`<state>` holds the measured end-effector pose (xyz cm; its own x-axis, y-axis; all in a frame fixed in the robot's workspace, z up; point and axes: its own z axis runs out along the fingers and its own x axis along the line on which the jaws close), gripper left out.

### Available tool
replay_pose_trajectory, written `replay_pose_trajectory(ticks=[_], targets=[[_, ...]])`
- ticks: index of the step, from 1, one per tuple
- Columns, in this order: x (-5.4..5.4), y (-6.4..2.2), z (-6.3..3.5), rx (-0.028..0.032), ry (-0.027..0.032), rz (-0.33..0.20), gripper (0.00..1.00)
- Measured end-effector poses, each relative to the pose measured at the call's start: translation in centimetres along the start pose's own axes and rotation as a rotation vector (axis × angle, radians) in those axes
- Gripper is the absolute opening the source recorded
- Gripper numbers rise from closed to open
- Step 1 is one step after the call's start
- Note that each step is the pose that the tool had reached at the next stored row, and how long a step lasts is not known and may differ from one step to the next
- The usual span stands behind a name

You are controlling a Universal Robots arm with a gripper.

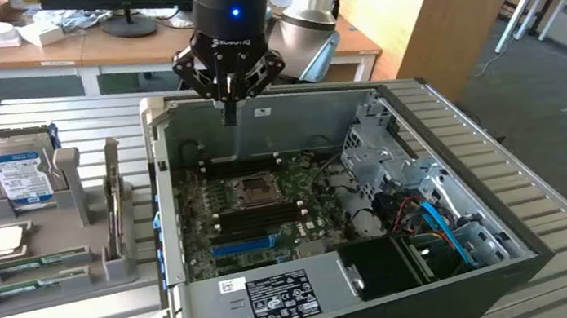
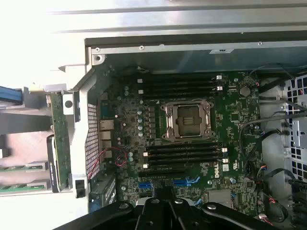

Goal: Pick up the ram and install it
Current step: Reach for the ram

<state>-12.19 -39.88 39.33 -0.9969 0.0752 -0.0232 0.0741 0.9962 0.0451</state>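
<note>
Pincer (image 1: 230, 110): fingers pressed together, pinching nothing, hanging over rear wall of open computer case (image 1: 290, 121); "ROBOTIQ" in white on black body.
Ram (image 1: 28, 262): green stick with white stickers, lying flat in grey holder (image 1: 111, 270) at exterior view's left, well apart from pincer; second like stick just beside.
Processor chip (image 1: 4, 239): square, silver, same holder.
Hard drive (image 1: 20, 173): upright, blue-and-white label, writing too small to read.
Motherboard (image 2: 230, 124): Dell logo beside black memory slots (image 2: 184, 153).
</note>
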Motion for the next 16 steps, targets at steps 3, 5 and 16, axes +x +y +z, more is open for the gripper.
replay_pose_trajectory(ticks=[3, 5, 16], targets=[[0.00, 0.00, 0.00, 0.0000, 0.0000, 0.000, 0.10], [0.02, 0.00, 0.00, -0.0001, -0.0001, 0.000, 0.10], [0.60, -0.05, -0.01, -0.0001, -0.0014, 0.000, 0.10]])
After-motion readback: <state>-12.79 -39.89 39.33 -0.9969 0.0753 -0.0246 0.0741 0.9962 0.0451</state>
